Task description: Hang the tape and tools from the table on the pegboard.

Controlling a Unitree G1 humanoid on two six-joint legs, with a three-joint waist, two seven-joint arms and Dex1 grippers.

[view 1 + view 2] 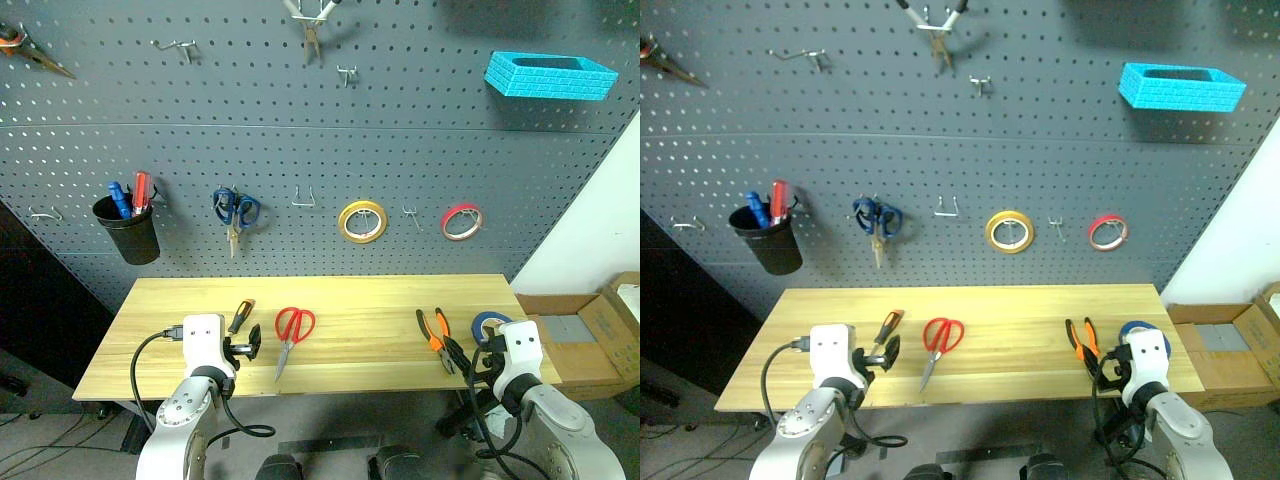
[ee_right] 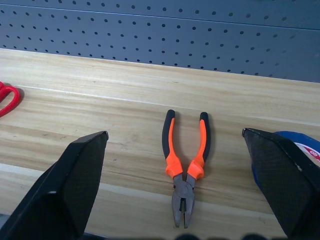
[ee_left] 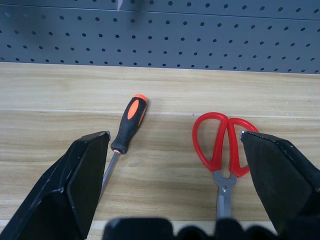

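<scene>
1. My left claw (image 1: 247, 344) hangs over the near edge of the table (image 1: 370, 300), fingers spread wide apart with nothing between them.
2. In the left wrist view, the screwdriver (image 3: 128, 125) lies on the wood just ahead of that claw's one finger (image 3: 82, 175), its orange-and-black handle pointing away toward the pegboard (image 1: 300, 140) and its shaft running back beside that finger.
3. The red-handled scissors (image 1: 291, 335) lie just ahead of the same claw's other finger (image 3: 277, 175), handles toward the pegboard and blades pointing back at the claw.
4. My right claw (image 1: 470, 365) hovers at the near edge on the other end of the table, fingers likewise fully apart and empty.
5. The pliers (image 2: 184, 162) lie between its two fingers and slightly ahead of them, nose toward the claw and handles toward the pegboard; I see no contact.
6. The blue tape (image 1: 491, 324) lies flat on the table just beyond the outer finger (image 2: 282, 175) of the right claw, partly hidden by it.
7. On the pegboard beyond both claws hang blue-handled scissors (image 1: 235, 212), a yellow roll (image 1: 362, 221), a red roll (image 1: 461, 221) and a black cup (image 1: 128, 228).
</scene>
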